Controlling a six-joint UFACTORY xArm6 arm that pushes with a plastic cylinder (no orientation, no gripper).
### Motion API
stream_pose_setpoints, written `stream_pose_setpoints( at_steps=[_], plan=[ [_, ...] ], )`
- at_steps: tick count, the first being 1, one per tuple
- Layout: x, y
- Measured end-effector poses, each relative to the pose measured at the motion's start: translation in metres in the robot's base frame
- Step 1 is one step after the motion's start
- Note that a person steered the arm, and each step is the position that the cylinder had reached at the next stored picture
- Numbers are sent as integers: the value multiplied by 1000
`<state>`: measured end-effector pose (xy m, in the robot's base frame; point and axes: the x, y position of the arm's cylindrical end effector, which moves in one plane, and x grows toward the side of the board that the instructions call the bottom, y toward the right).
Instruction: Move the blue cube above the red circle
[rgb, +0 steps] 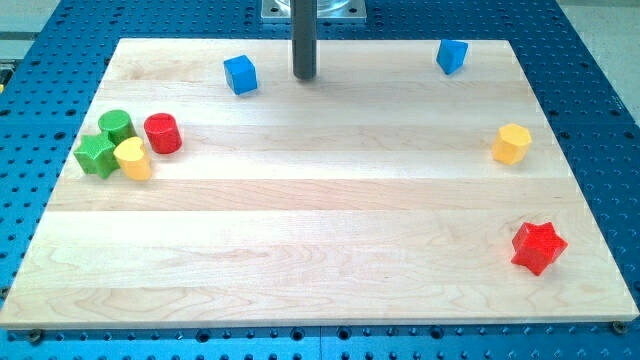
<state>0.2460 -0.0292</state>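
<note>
Hovering near the view's top, my tip (305, 77) stood on the wooden surface (320, 230); this end effector was a bare rod, with nothing to open, close or hold. The blue cube (240, 74) sat just to its left, apart from it, and the red circle (162, 133) lay further left and lower, close to a green cylinder (116, 125) and a yellow cylinder (133, 158) beside a green star (96, 155). A careless push could have driven the cube off the near top edge, or sent it into that cluster. Another blue block (452, 56), a yellow hexagon (511, 144) and a red star (538, 247) lay well to the right. Blue perforated plate (600, 60) surrounded the surface.
</note>
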Motion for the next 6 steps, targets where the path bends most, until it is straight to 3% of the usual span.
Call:
stream_pose_setpoints(
  at_steps=[1,2,3,4,5,6],
  plan=[
    [4,-76],
    [67,-95],
    [58,-68],
    [90,-77],
    [91,-122],
    [87,-131]
  ],
)
